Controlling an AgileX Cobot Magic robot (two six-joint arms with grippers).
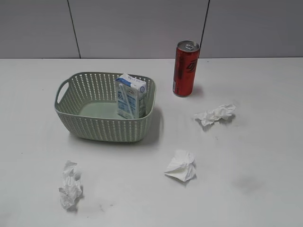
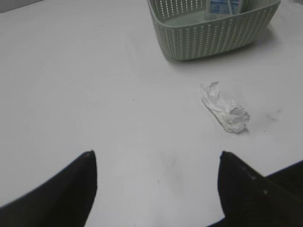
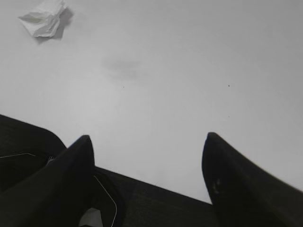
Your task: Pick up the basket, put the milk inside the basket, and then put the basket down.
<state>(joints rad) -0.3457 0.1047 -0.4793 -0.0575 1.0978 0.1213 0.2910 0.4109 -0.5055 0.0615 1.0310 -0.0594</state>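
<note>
The pale sage-green basket (image 1: 94, 124) rests on the white table at the left centre. The white-and-blue milk carton (image 1: 130, 95) stands upright inside it, against its right wall. The basket (image 2: 213, 35) and the carton (image 2: 222, 7) also show at the top of the left wrist view. My left gripper (image 2: 156, 153) is open and empty above bare table, well short of the basket. My right gripper (image 3: 147, 137) is open and empty near the table's front edge. Neither gripper shows in the exterior view.
A tall red can (image 1: 185, 68) stands right of the basket. Crumpled white tissues lie at the front left (image 1: 71, 185), front centre (image 1: 181, 165) and right (image 1: 215, 114). One tissue (image 2: 225, 108) lies ahead of the left gripper, another (image 3: 45, 18) far left of the right gripper.
</note>
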